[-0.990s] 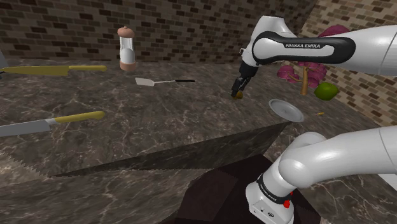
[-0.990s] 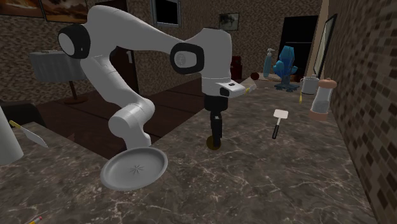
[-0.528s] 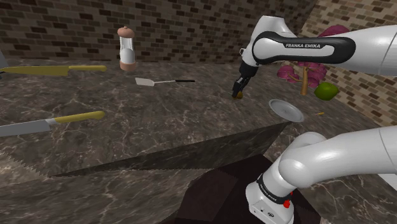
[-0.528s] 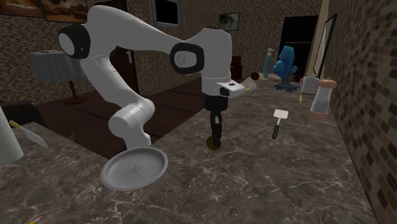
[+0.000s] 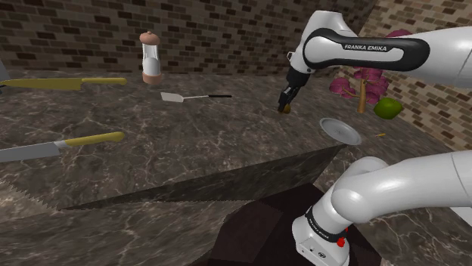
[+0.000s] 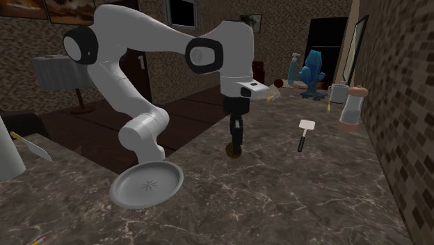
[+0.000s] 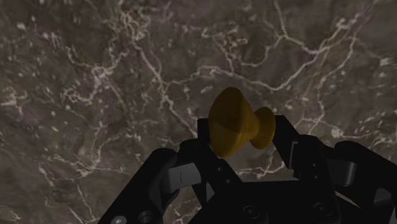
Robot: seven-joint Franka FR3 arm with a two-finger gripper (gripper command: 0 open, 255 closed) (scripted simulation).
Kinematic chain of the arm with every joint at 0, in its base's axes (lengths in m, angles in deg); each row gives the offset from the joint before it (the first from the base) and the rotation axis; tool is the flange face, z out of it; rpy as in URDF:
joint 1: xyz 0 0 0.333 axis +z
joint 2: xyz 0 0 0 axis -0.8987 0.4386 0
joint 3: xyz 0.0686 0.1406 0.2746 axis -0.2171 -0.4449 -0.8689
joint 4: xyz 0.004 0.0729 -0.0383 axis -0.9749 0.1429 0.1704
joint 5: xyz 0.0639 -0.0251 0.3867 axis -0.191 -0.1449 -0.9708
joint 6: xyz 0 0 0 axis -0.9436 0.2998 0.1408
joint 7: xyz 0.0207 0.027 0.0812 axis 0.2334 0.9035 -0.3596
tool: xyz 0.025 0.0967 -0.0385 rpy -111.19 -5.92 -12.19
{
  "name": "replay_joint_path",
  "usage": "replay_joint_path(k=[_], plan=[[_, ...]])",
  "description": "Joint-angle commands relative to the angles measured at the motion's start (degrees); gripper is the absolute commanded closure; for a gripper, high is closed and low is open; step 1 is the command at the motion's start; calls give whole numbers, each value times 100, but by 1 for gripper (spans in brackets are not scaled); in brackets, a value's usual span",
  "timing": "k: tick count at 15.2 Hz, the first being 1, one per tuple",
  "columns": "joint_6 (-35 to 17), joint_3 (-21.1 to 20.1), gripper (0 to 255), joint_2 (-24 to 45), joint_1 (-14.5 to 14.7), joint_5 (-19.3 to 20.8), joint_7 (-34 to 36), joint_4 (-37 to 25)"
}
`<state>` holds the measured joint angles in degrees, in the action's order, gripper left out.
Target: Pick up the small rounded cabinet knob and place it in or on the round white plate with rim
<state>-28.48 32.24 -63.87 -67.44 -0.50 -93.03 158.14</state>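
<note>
Two black jaws clasp a flared yellow knob [image 7: 240, 130] over veined marble counter [image 7: 95, 76].

The counter [image 5: 189, 143] is dark, pale-veined stone, smooth with a faint polish. The knob [image 7: 238, 124] is smooth matt yellow and the gripper [image 7: 245, 137] matt black. At four o'clock from the knob in the shoulder view, the plate [image 5: 340, 130] is smooth grey-white. The wall [image 5: 76, 38] is rough brick.

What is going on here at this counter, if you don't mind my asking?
A white robot arm has its black gripper shut on a small golden-yellow knob, held low over the dark marble counter. The round plate lies empty some way off, nearer the arm's base, so the knob has yet to be carried over and set on it.
</note>
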Motion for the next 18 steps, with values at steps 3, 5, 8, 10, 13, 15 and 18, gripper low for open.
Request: replay_joint_path(k=[3,5,8,10,13,15,18], plan=[[309,-29,255,-13,12,-28,-14,-295],[463,-44,255,-15,18,-41,-21,-447],[691,-64,255,-7,27,-60,-32,-682],[841,-77,255,4,33,-73,-40,-844],[994,-89,255,20,39,-85,-48,-1013],[1099,45,255,-282,-69,34,-236,-836],[1273,260,255,-709,-243,231,-535,-619]])
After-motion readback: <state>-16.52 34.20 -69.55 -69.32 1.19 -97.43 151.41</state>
